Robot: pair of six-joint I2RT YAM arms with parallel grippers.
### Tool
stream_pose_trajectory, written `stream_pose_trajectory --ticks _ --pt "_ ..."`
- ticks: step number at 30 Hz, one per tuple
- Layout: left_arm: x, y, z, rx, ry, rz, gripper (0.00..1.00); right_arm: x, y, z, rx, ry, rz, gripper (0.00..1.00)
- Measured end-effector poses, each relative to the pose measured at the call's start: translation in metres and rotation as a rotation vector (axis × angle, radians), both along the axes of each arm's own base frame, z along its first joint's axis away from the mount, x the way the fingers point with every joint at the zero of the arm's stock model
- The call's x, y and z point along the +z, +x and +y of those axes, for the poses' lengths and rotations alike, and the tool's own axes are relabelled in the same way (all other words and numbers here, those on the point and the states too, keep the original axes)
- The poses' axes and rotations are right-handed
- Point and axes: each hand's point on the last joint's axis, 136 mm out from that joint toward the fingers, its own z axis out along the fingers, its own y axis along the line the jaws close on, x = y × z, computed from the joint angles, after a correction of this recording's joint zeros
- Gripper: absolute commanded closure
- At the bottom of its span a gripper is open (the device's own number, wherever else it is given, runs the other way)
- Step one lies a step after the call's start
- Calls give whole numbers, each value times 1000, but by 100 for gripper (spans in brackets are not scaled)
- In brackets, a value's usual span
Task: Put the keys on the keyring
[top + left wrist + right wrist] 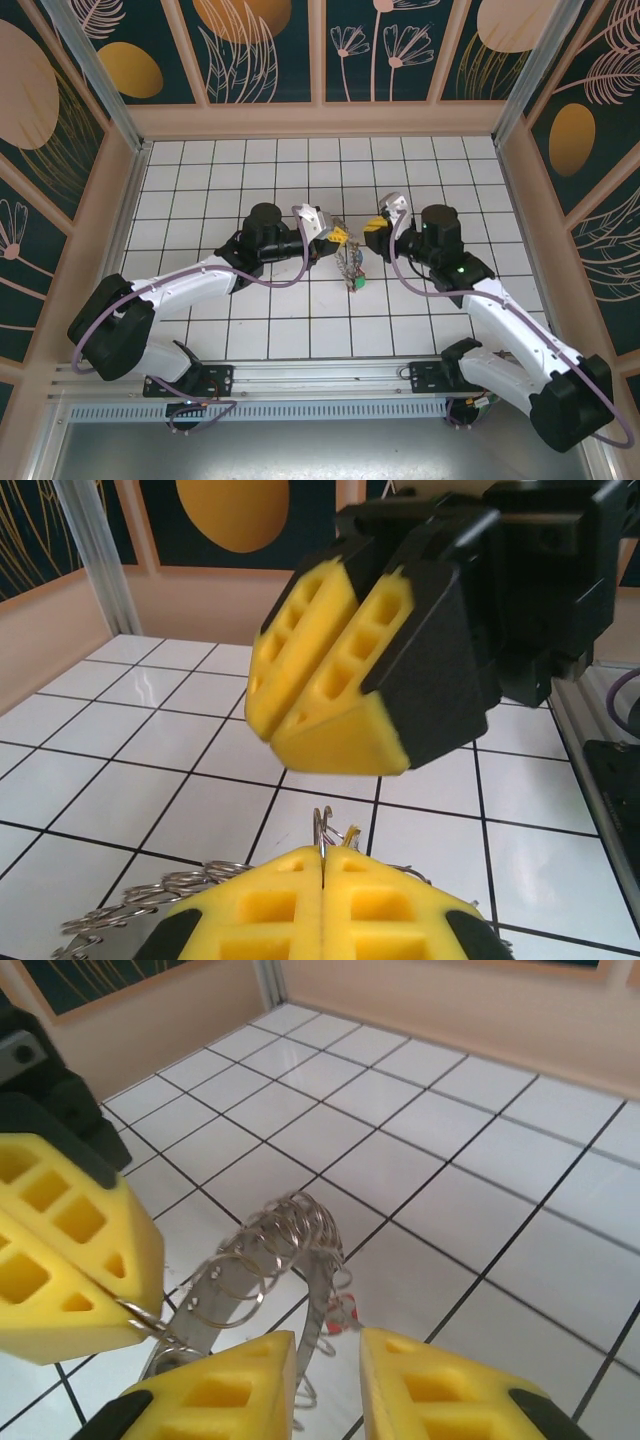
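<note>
Left gripper (322, 868) clenched on the thin round silvery metal keyring (290, 1225), dangling centre frame. Right gripper (328, 1360) parted, empty. Light, stiff, slippery, probably swingy: pinch bare wire.

A table (200, 170) of white square tiles with dark joints is bounded by pale beige walls (320, 120), and a metal rail (320, 372) is fixed along its near edge. Near the middle a keyring (348, 255) fringed with small rings (356, 278) is seen; whether it touches the tiles cannot be told.
</note>
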Motion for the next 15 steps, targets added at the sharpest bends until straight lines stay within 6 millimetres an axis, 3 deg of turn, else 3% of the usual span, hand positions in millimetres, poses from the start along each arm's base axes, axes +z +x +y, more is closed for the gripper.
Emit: stream_pose_trajectory --ticks 9,15 --pt "-6 -16 -1 -92 22 -14 100 7 -36 8 247 -127 -209 75" --pt "-10 -23 -1 -134 38 -7 100 4 -46 15 343 -160 -249 76"
